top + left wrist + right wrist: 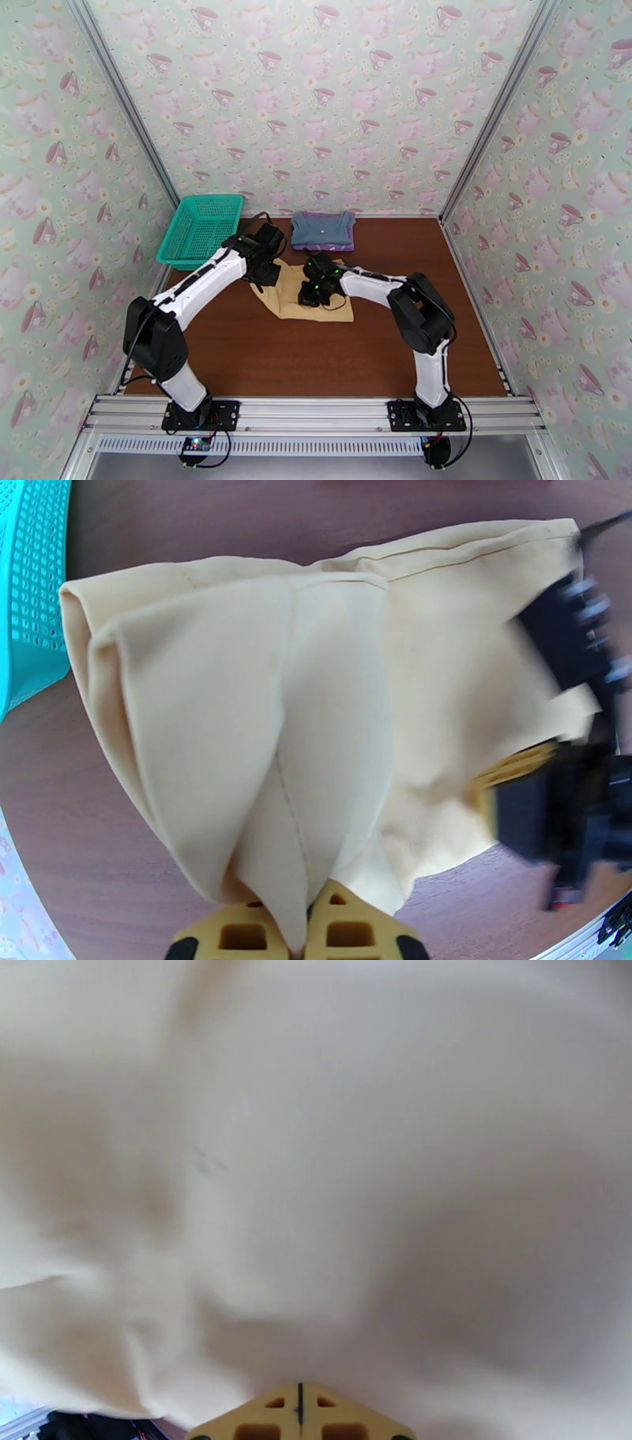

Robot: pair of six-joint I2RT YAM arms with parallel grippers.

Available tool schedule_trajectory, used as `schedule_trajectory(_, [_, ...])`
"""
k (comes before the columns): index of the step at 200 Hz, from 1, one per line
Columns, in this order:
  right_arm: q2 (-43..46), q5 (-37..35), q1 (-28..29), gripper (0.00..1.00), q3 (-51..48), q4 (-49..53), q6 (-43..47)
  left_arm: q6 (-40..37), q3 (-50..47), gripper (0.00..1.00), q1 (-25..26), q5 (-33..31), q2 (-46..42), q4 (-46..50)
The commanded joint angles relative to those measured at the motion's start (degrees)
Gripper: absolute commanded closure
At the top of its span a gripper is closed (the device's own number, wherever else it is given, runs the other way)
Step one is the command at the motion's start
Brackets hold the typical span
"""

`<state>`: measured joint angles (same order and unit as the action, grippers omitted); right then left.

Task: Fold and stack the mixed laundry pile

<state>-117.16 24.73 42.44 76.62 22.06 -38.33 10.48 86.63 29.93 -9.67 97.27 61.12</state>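
**Last Garment Under Fold, Two Already Stacked**

The step in hand looks like folding the mustard-yellow piece (332,310), which lies on the brown table (316,359) at mid-depth, just left of centre. The left gripper (304,944) is clamped on a raised fold of it, with a seam running straight down into the closed fingertips. The right gripper (300,1411) has its fingertips pressed together against the same cloth. Whether any fabric is caught between them I cannot tell.

Just beyond, at the far edge, the grey-blue piece (322,229) sits folded on the purple T-shirt (348,215), whose edge peeks out around it.

The next move likely calls for carrying the held edge across the cloth evenly and laying it flat, then lifting the folded piece onto that far stack.

Count: three garments, one of each colour. One teal mesh basket (175,256) stands at the far left. Two arms.
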Motion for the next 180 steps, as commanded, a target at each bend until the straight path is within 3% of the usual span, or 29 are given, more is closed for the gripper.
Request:
schedule_trajectory(1, [-2.64,2.29,3.26,1.0,0.64,-3.9,-3.5,1.35,2.93,1.0,1.73,1.38,1.23,-0.12])
schedule_trajectory(49, [-0.77,-1.91,2.68,1.0,-0.64,-2.29,-3.48,3.4,4.08,1.0,4.3,1.41,1.18,-0.26])
schedule_trajectory(106, [14.42,-9.3,-1.55,1.0,-7.16,2.42,-1.58,3.27,2.98,1.0,4.74,-0.69,0.05,1.0])
schedule_trajectory(141, [17.53,-9.39,-2.53,0.98,-16.95,-5.25,-6.5,3.06,3.64,1.0,4.92,-0.88,-0.16,1.87])
schedule_trajectory(180, [10.17,-3.99,-2.1,0.97,-19.81,-17.33,-12.12,3.22,6.02,1.0,6.56,-1.82,1.37,3.66])
